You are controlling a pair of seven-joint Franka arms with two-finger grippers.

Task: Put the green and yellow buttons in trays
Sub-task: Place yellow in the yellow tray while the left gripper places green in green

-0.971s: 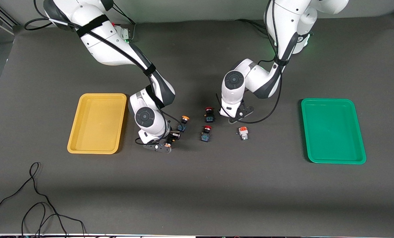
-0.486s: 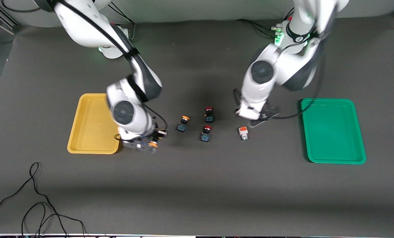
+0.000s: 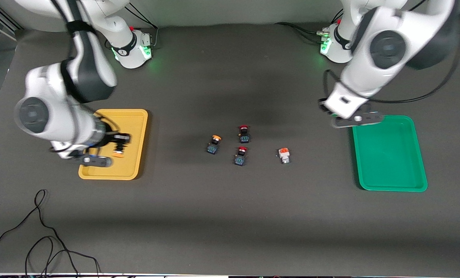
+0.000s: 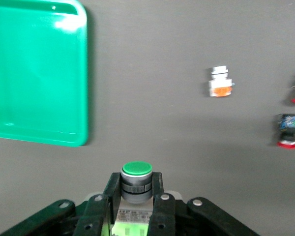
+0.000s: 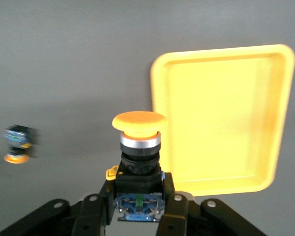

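Right gripper (image 3: 118, 148) is clamped on a yellow-capped button (image 5: 139, 142), black-blue body, cap pointing away from the wrist. A second ago it was at the table beside the yellow tray (image 3: 139, 154); now it's up over that tray's middle.

Left gripper (image 3: 355, 120) is closed on a green-capped button (image 4: 136, 181) with a pale body. It was low by the red buttons a second ago; now it's over the green tray's (image 3: 415, 154) corner.

Unmoved mid-table: another yellow button (image 3: 213, 144), two red-capped buttons (image 3: 244, 133) (image 3: 241, 155), and a white-capped button with an orange base toward the left arm's end.
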